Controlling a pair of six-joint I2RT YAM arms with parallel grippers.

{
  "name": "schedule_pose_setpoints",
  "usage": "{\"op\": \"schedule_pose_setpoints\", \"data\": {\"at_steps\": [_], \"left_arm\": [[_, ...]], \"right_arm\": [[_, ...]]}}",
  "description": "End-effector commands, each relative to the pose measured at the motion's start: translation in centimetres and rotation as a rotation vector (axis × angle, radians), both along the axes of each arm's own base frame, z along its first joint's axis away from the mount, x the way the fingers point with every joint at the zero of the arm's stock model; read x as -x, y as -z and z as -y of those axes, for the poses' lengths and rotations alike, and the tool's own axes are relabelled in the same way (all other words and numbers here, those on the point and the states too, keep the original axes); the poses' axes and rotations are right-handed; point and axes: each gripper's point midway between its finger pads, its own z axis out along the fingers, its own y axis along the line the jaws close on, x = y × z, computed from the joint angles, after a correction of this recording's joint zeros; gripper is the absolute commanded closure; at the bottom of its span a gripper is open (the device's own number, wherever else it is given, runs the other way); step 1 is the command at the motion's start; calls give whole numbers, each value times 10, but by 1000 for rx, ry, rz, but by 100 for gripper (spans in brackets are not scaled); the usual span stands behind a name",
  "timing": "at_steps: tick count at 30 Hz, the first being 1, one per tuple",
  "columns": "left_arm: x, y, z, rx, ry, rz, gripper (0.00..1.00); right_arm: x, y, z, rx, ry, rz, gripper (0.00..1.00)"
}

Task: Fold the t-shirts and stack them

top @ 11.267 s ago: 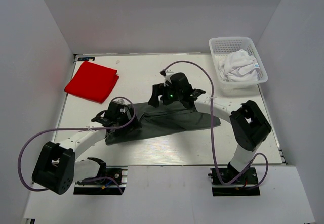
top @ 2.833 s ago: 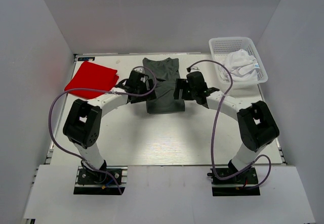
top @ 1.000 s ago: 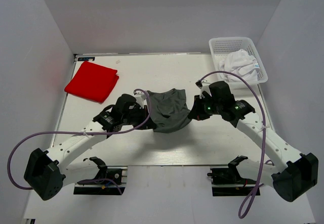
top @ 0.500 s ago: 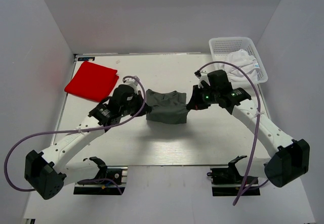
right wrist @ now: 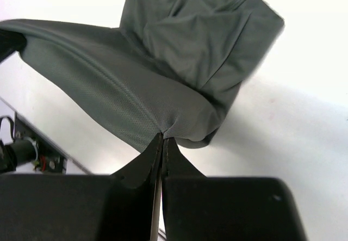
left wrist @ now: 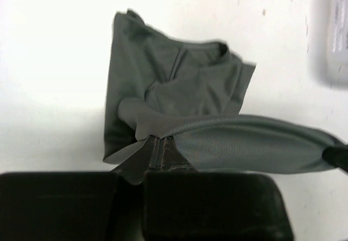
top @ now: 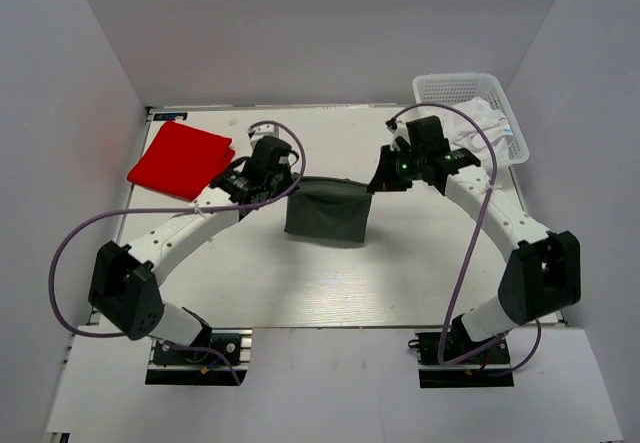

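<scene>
A dark grey t-shirt [top: 328, 213] hangs as a stretched fold between my two grippers above the middle of the table, its lower part resting on the surface. My left gripper [top: 291, 180] is shut on its left end [left wrist: 155, 137]. My right gripper [top: 376, 184] is shut on its right end [right wrist: 164, 135]. The collar of the grey t-shirt [left wrist: 204, 48] shows below in both wrist views. A folded bright red t-shirt [top: 180, 160] lies at the far left. A crumpled white t-shirt [top: 478, 123] sits in the basket, partly hidden by my right arm.
A white plastic mesh basket [top: 455, 88] stands at the far right corner of the white table [top: 330, 283]. Purple cables loop off both arms. Grey walls close in the table on three sides.
Both grippers have carried the grey t-shirt's held edge toward the far side and lifted it taut. The cloth now hangs in a flatter, squarer fold.
</scene>
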Motion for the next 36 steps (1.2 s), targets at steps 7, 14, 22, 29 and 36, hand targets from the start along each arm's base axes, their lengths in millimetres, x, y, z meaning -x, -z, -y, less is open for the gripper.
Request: {"op": "schedule_pose_setpoints", "data": {"at_steps": [7,14,22,29,36], "left_arm": [[-64,-12,-2,-8,-69,45,100],[-105,10,-2,-17,-92,2,100],[-160,43,3,-10,-36,-53,72],[-164,38,-1,-37,36,-54,0],[-116,54,14,4,209,-53,0]], "right_arm": [[-68,-9,0,-40,61,19,100],[-105,18,4,-32,102,-48,100],[-163,64,8,11,156,-92,76],[-173,29,-3,-21,81,26,10],[-109,25,-9,-117,21,52,10]]}}
